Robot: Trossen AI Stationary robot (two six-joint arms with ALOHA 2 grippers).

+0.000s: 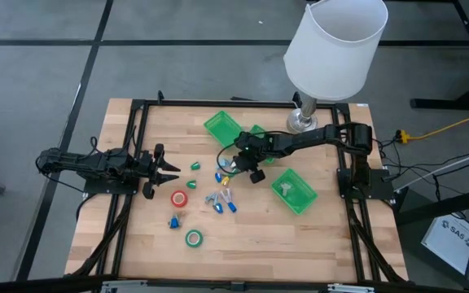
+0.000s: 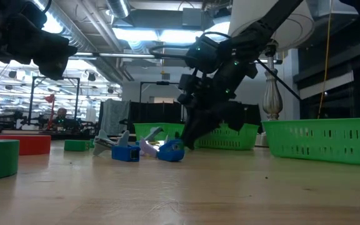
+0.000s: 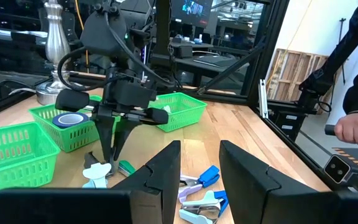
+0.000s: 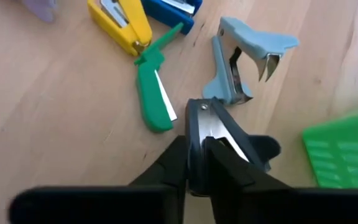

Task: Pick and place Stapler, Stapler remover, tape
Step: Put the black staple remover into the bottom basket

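Note:
My right gripper (image 4: 207, 158) points steeply down at the middle of the table and is shut on a black staple remover with a shiny metal inside (image 4: 205, 127). Just beyond it on the wood lie a light-blue staple remover (image 4: 247, 59), a green stapler (image 4: 154, 93), a yellow stapler (image 4: 120, 22) and a blue stapler (image 4: 173, 9). A red tape roll (image 1: 178, 198) and a green tape roll (image 1: 194, 238) (image 1: 195, 166) lie flat farther left. My left gripper (image 1: 169, 169) waits level at the left edge, open, with nothing between its fingers. My right gripper pinches the black staple remover between its two fingers (image 4: 166, 165), one on each flat side, with the riveted end (image 4: 202, 109) sticking out past the fingertips. The fingers slant down from the table's right side. Whether the remover is clear of the wood I cannot tell.
Green trays stand at the back (image 1: 222, 128) and at the right (image 1: 294, 190); one tray holds a blue tape roll (image 3: 67, 120). A white lamp (image 1: 332, 49) stands at the far right edge. More blue staplers (image 1: 174, 220) lie near the red roll. A person's hand (image 3: 353, 127) shows beyond the table.

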